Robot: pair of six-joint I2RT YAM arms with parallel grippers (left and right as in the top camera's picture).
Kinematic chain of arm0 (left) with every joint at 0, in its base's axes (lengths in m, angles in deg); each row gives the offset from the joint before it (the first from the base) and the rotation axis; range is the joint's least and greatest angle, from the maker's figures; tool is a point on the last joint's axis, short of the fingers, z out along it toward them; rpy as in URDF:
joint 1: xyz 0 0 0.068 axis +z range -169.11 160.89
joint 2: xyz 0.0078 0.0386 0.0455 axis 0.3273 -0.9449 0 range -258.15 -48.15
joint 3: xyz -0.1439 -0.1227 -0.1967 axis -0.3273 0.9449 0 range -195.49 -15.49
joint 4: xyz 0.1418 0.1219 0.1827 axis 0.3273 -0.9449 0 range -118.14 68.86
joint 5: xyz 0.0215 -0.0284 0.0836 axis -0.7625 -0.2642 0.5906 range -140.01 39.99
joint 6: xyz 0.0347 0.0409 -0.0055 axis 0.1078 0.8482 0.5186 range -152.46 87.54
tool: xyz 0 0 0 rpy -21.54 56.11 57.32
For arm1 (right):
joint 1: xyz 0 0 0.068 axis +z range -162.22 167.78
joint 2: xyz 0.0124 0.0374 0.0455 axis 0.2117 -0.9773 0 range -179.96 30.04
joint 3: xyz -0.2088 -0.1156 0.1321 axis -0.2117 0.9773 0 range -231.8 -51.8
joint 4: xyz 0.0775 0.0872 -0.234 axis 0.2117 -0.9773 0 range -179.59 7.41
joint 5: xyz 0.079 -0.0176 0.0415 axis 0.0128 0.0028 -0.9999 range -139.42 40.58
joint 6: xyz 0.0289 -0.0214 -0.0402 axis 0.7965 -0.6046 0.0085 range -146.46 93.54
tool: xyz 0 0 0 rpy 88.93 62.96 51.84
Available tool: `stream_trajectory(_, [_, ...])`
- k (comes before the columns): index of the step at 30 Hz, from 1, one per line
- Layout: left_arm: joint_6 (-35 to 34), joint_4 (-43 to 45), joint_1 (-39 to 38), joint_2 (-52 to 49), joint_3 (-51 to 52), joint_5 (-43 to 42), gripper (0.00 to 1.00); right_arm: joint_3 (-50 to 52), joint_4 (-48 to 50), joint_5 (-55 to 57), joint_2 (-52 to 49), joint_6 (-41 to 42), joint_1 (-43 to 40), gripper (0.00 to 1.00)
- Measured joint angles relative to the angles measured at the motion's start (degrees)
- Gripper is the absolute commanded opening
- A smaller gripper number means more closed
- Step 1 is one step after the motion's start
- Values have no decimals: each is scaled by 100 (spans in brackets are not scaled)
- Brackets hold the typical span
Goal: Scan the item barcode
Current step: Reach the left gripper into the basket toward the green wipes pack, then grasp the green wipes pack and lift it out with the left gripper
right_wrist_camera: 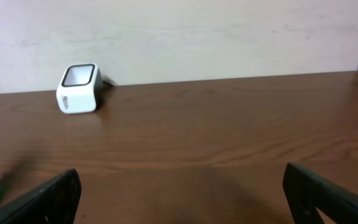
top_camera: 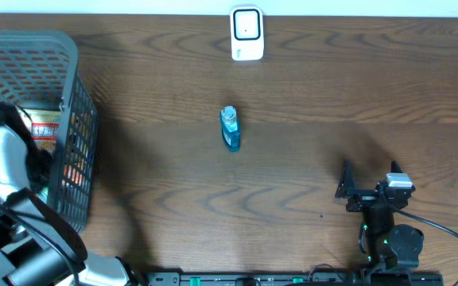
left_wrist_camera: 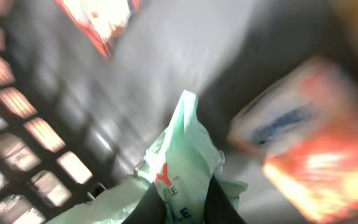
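Left gripper [left_wrist_camera: 184, 202] is pinched shut on a pale green packet [left_wrist_camera: 182, 146] down inside the basket [top_camera: 68, 59]; we judge the packet light, soft and crinkly, best held by a flat edge that leaves the barcode free. Right gripper [right_wrist_camera: 182, 193] sits with its jaws wide apart, well above the table. Blur hides the barcode and the print on the orange packs [left_wrist_camera: 309, 149], and the scanner [top_camera: 246, 33] stands far off.

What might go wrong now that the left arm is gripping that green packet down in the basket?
The left fingers pinch a crumpled green packet; it may slip on lifting. The basket wall and an orange box crowd it, so it could snag. The blue bottle sits in front of the scanner and might get knocked.
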Motion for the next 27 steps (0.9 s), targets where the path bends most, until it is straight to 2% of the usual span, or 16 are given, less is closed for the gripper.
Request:
stream_trajectory(4, [0,-361,-2,199,-1043,-35,7,0,0,0,0,0,0,99])
stream_trajectory(9, [-28,-459,-2,1040,-1996,-46,7,0,-2,0,0,0,0,99])
stream_trajectory(15, [-885,-116,-42,2581,-2164,-177,7,0,0,2,0,0,0,99])
stream_trajectory(22, [-1425,680,-824,3639,-2173,-2050,7,0,-2,2,0,0,0,99])
stream_trajectory(27, [-1495,693,-2197,3615,-2175,-2944,8,0,0,0,0,0,0,99])
